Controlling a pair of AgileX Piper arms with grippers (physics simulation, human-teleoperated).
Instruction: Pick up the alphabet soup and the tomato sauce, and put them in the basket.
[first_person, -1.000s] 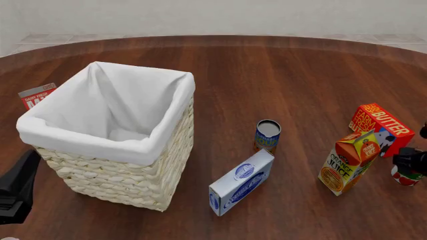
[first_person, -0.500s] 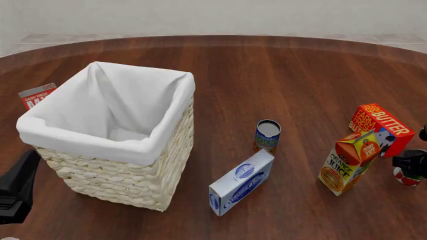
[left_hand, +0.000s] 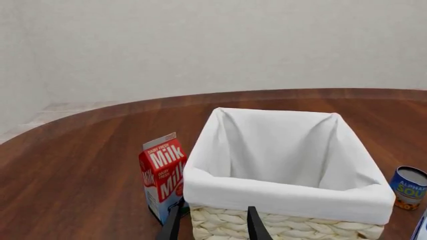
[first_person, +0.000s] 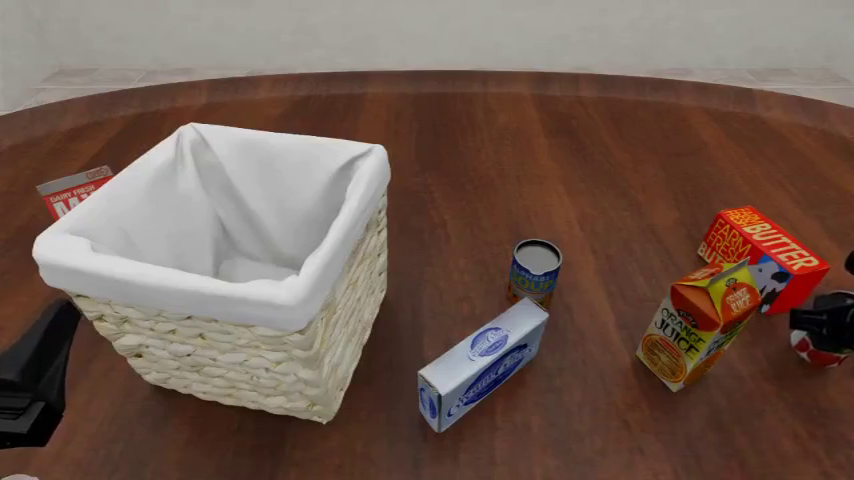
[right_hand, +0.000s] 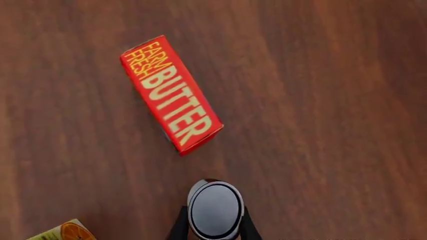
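Wooden table (first_person: 601, 150), silver-topped tomato sauce (right_hand: 214, 210)

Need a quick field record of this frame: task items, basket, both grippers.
alphabet soup: upright on table, right of basket, untouched
tomato sauce: between right gripper fingers, near butter box
basket: nothing visible inside
right gripper: fingers on either side of tomato sauce; whether clamped is unclear
left gripper: open, facing basket, milk carton beside it

Round dark wood-grain table (first_person: 601, 150); plain off-white wall (first_person: 427, 30) behind it, pale tiled floor (first_person: 80, 78) at wall base.
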